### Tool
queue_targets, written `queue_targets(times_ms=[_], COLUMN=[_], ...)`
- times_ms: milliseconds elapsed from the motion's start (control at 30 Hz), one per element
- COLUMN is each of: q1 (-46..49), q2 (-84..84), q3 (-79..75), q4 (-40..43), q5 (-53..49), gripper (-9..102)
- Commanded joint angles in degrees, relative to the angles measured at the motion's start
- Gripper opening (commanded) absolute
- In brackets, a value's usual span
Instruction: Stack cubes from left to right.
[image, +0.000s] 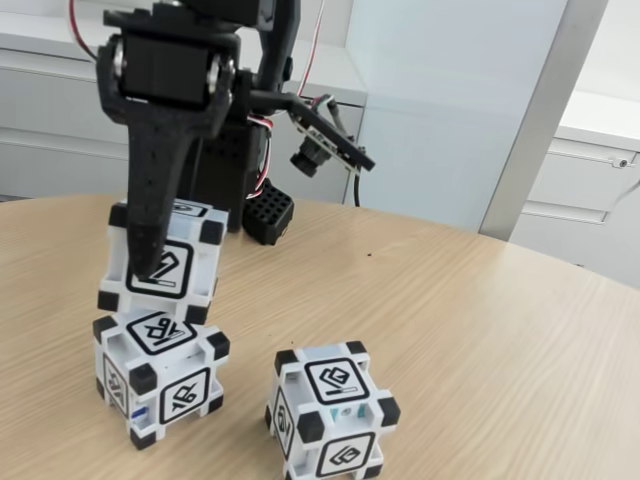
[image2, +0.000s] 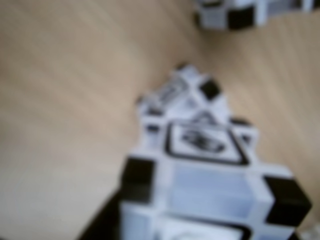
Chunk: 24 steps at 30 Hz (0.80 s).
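Observation:
In the fixed view, a white cube with black corners (image: 195, 268) is held up behind a second, matching cube (image: 160, 375) at the left, slightly tilted and offset; whether it touches that cube I cannot tell. My black gripper (image: 160, 255) comes down from above and is shut on the upper cube, with one finger (image: 150, 220) across its front face and the other hidden behind it. A third cube (image: 333, 410) stands alone on the table to the right. The blurred wrist view shows the held cube (image2: 210, 185) close up, the lower cube (image2: 185, 92) beyond it and the third cube (image2: 235, 12) at the top edge.
The round wooden table (image: 500, 330) has free room to the right. A small black perforated block (image: 268, 215) lies behind the two cubes near the arm's base (image: 225, 160). White cabinets stand beyond the table's far edge.

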Motion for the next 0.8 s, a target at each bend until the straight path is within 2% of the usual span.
queue_targets(times_ms=[0,433,767], q1=[0.4,0.3,0.1], q2=[1.0,-0.1,-0.2], q3=[-3.3,-9.2,-8.8], q4=[-0.2,-0.7,-0.9], q5=[-0.4,3.4,1.8], gripper=[20,20,20])
